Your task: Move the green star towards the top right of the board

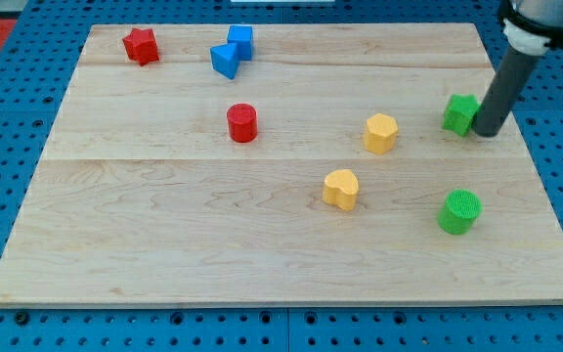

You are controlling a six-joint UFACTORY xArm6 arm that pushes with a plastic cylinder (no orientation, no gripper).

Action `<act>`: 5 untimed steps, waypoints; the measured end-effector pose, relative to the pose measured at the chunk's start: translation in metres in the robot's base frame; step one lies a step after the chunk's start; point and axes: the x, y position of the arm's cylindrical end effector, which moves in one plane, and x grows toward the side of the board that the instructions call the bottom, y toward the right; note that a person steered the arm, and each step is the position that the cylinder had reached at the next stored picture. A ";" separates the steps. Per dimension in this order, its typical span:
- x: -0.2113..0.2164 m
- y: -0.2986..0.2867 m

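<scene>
Jaws: there are none to be apart or together; the arm ends in a plain dark rod, so nothing is clamped.
My tip: at the view's right edge of the board, just to the right of the green star and touching it or nearly so.
Green star: on the right side of the board, about a third of the way down from the top edge, short of the top right corner.
Other blocks: a green cylinder well below the star; a yellow hexagonal block to the star's left; a yellow heart lower down; a red cylinder mid-board; two blue blocks touching each other and a red star near the top left.
Risk: judging from this layout, the tip sits on the star's right, so any push from here would send it leftward, away from the corner. Going round too tightly could clip the star and spin it aside.
Containers: none in view; every block lies loose on the flat board.
</scene>
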 end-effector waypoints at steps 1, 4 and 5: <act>-0.015 -0.044; -0.081 -0.084; -0.067 -0.067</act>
